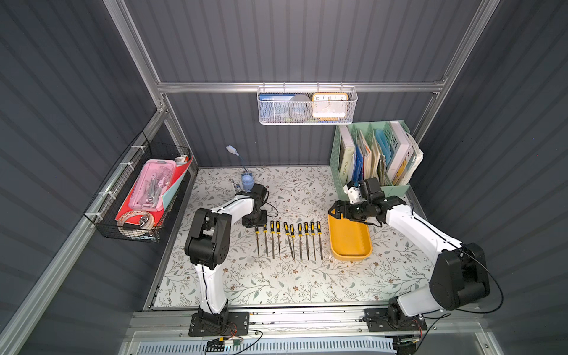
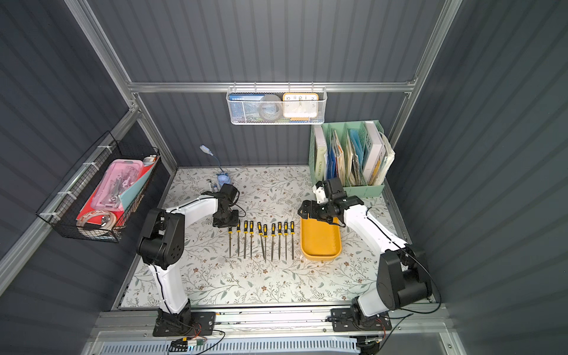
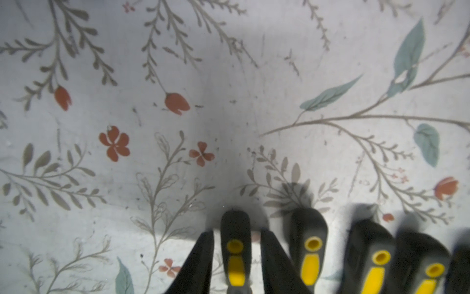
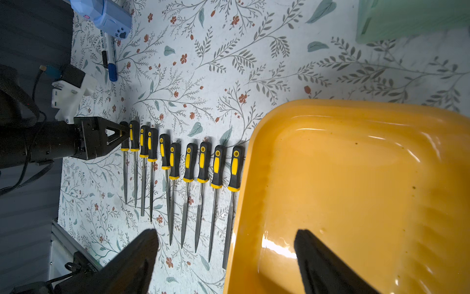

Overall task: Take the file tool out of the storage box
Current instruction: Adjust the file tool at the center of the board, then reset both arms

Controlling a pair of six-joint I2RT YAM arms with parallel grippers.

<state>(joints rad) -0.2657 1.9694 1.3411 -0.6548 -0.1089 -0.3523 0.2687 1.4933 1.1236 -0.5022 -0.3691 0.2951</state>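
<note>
The left pincer [image 3: 236, 233] stands slightly parted around the handle of the endmost file tool [image 3: 236, 267], with a sliver of bench [image 1: 276, 282] showing on either side. Nine more files [image 1: 300, 230] lie in a row beside it. Next to them sits the yellow storage box [image 1: 350, 242]. The right pincer [image 4: 227, 231], spread wide and holding nothing, straddles its far corner.

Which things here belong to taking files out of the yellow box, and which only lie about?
Job: storage box, empty; ten files beside it; left gripper, jaws open around the end file's handle; right gripper, open over the box.
Lying about: marker pen; blue gadget; book organiser; black wire basket; white mesh basket.
</note>
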